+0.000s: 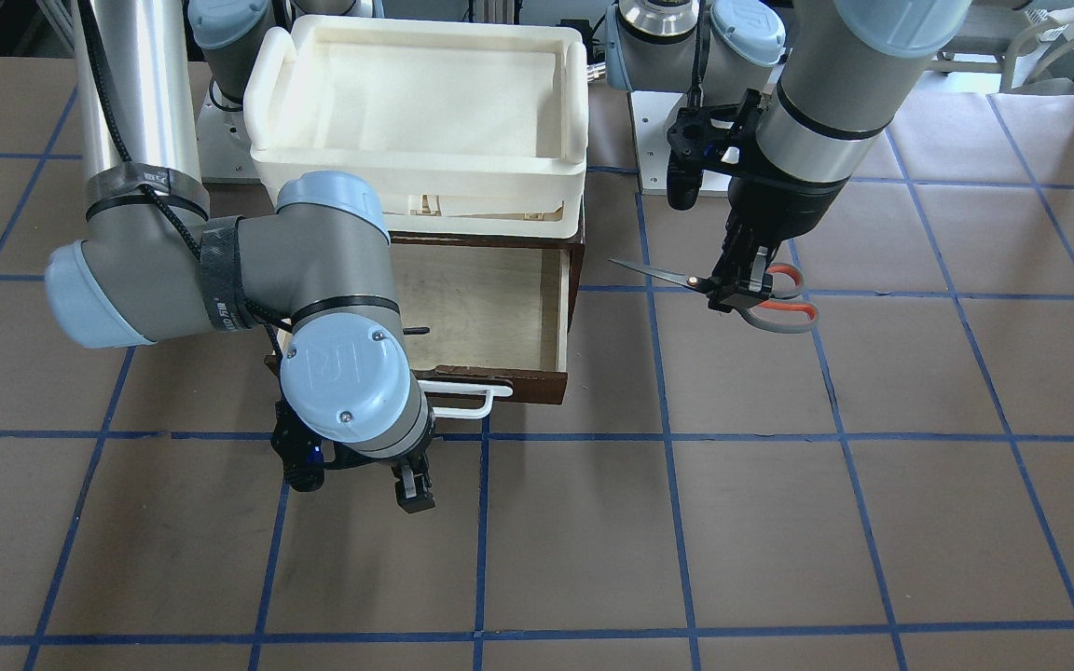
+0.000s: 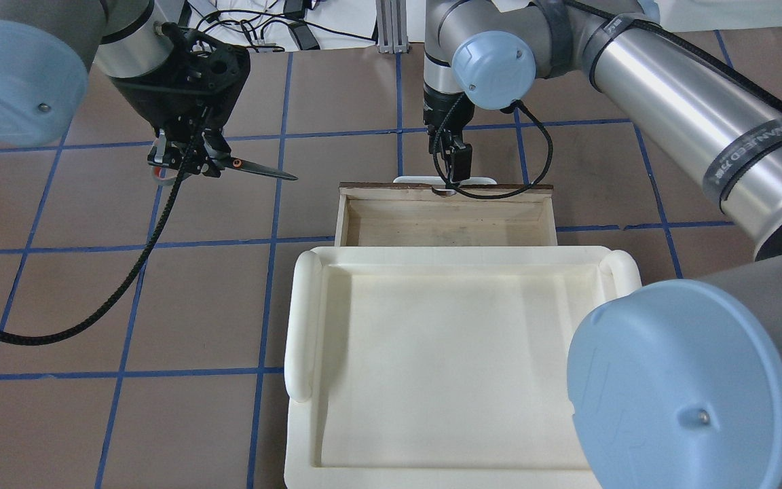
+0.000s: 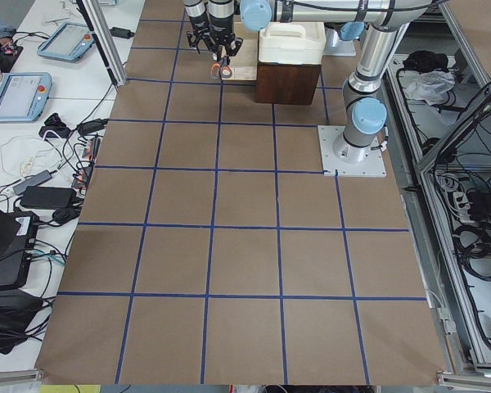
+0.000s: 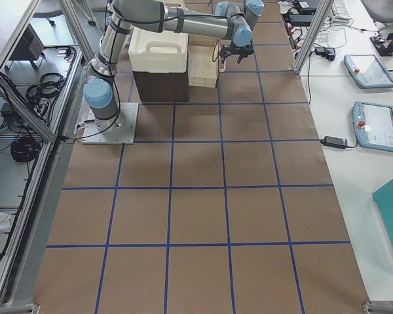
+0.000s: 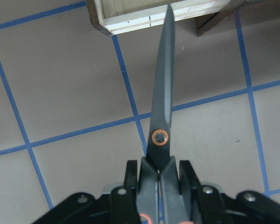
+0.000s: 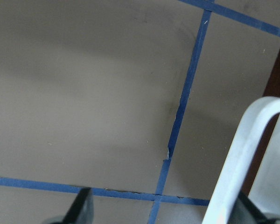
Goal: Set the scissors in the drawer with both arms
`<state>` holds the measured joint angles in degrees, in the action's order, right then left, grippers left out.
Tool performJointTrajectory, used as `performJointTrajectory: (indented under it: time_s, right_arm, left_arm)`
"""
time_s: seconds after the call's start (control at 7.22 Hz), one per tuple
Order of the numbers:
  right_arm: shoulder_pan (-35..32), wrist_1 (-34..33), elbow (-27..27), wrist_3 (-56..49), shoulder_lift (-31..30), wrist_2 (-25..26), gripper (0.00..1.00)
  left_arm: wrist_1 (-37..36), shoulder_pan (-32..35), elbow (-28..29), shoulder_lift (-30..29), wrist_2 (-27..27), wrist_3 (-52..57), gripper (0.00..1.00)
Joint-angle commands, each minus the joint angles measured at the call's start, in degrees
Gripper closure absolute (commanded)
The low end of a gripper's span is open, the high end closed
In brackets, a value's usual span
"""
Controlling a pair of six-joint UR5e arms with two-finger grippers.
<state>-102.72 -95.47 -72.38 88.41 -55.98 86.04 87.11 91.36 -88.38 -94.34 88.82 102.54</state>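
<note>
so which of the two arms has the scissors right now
The left arm's gripper, its fingers shut on the scissors just behind the pivot. The right gripper sits open by the drawer's white handle.

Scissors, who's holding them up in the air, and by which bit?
The left claw holds the scissors, pinching them just behind the orange pivot screw, where the handles start. The closed blades stick out in front.

Brown paper marked with a blue tape grid covered the table (image 3: 245,262). White benches (image 4: 334,118) alongside carried teach pendants (image 4: 378,126) and loose cables (image 3: 33,176).
</note>
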Motion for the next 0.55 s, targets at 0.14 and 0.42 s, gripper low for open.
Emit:
performJointTrajectory:
  time_s: [0.14,0.42]
  right_arm:
    - [0.5,-0.2,1.8,-0.6,1.4,0.0,0.0]
    - [0.8,-0.2,2.9,-0.8,1.9,0.1,0.0]
  left_arm:
    - [0.0,0.0,0.0,0.0,0.0,-0.1,1.0]
    - [0.0,0.0,-0.5,0.3,0.0,-0.1,1.0]
